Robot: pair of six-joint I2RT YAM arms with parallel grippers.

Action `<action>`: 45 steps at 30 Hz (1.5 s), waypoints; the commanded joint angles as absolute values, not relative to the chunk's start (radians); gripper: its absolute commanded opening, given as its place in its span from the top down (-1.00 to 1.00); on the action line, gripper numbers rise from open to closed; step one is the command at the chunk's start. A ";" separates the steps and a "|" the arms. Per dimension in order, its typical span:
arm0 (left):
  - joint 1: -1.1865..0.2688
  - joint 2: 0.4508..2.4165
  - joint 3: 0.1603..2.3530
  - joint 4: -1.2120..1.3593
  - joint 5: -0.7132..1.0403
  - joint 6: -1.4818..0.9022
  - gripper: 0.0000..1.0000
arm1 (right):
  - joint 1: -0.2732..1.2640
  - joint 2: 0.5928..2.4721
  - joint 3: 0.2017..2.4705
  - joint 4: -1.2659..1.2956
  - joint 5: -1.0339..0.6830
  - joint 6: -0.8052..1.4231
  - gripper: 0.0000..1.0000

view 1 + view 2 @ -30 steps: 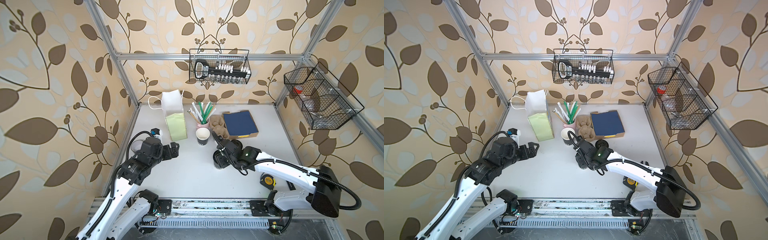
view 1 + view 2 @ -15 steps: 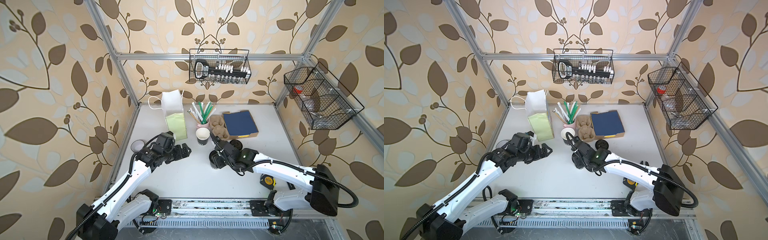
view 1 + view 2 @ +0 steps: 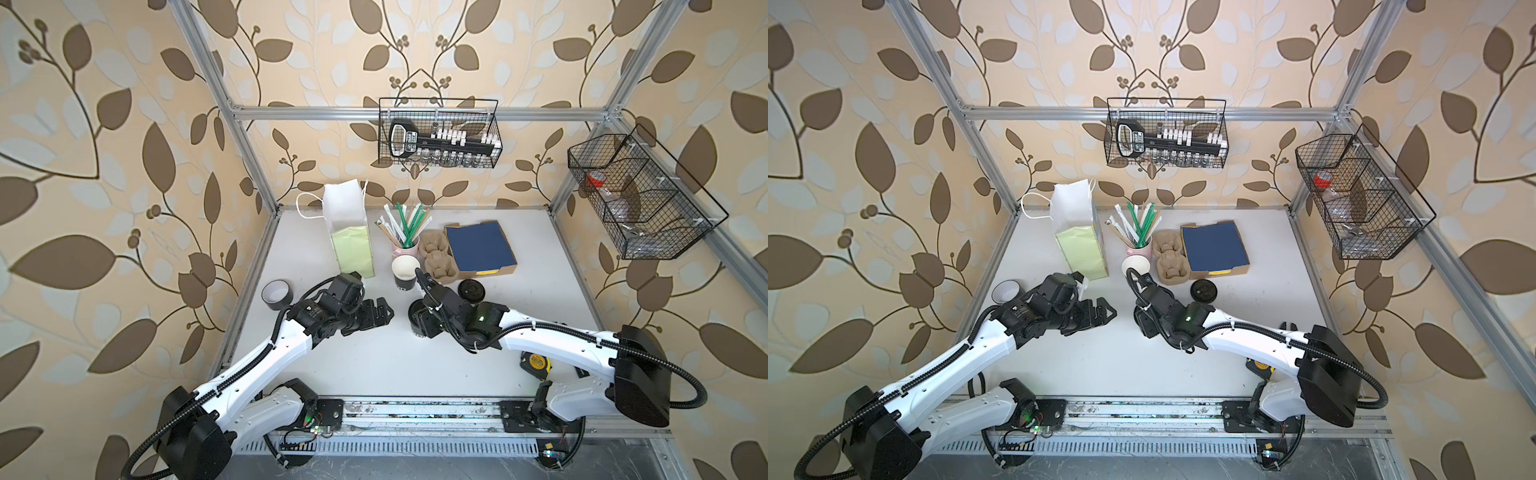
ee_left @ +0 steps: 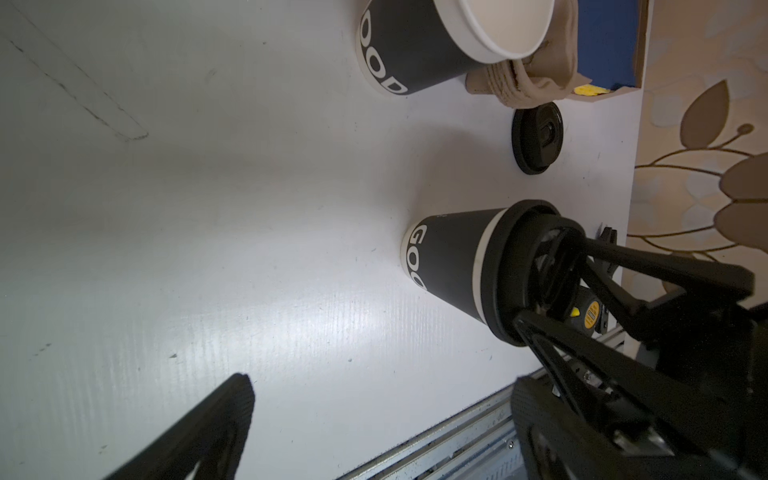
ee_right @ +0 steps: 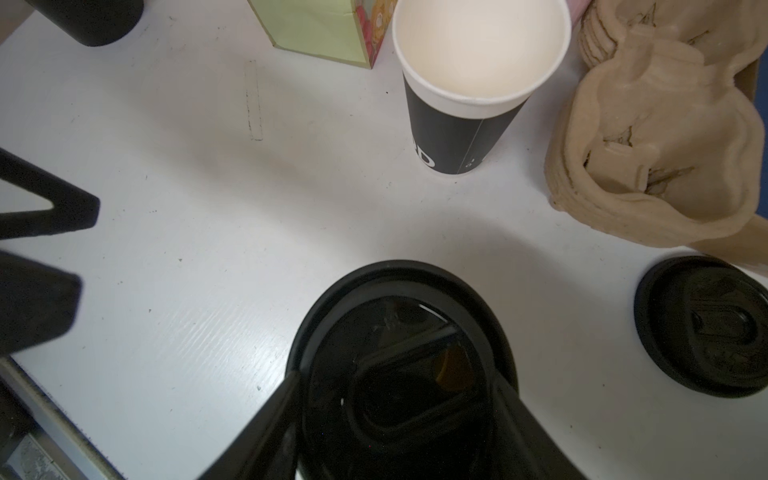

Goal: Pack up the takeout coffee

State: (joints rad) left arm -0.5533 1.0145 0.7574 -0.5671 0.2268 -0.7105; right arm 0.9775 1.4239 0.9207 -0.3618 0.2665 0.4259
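Coffee cup stands upright on the table, lid on, long axis vertical. It's well apart from the paper bag, toward the rail and off to the bag's right in both top views. Right claw sits on it from above, jaws roughly half closed and bracketing the lid. I read that as a grip on the cup by its lid, not a hover. Left claw is spread wide with nothing in it, between bag and cup, mouth facing the cup's wall with a clear gap. Right arm has the cup and left arm is nearer the bag, which lies back-left of the cup, so I'd guess a carry or side handover that way. Second cup, no lid, is just right of the bag's foot, maybe in the path. Top views bury the coffee cup under the right wrist. Left wrist view gives wall, lettering and finger placement. Right wrist view shows the lid top.
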 commanded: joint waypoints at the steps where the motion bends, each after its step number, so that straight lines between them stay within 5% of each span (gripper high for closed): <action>1: -0.555 0.984 0.802 -0.587 0.171 -0.699 -0.98 | 0.995 1.549 0.776 -0.703 0.048 0.479 -0.16; 19: -0.553 0.858 1.033 -0.785 -0.163 -0.466 -0.98 | 0.843 1.222 0.990 -0.936 0.265 0.488 -0.17; 30: -0.549 0.832 1.003 -0.768 -0.210 -0.388 -0.98 | 0.386 1.014 0.980 -0.910 0.259 0.412 -0.16; 45: -0.549 0.760 0.968 -0.765 -0.225 -0.384 -0.98 | 0.020 1.148 0.898 -0.660 0.239 0.471 -0.19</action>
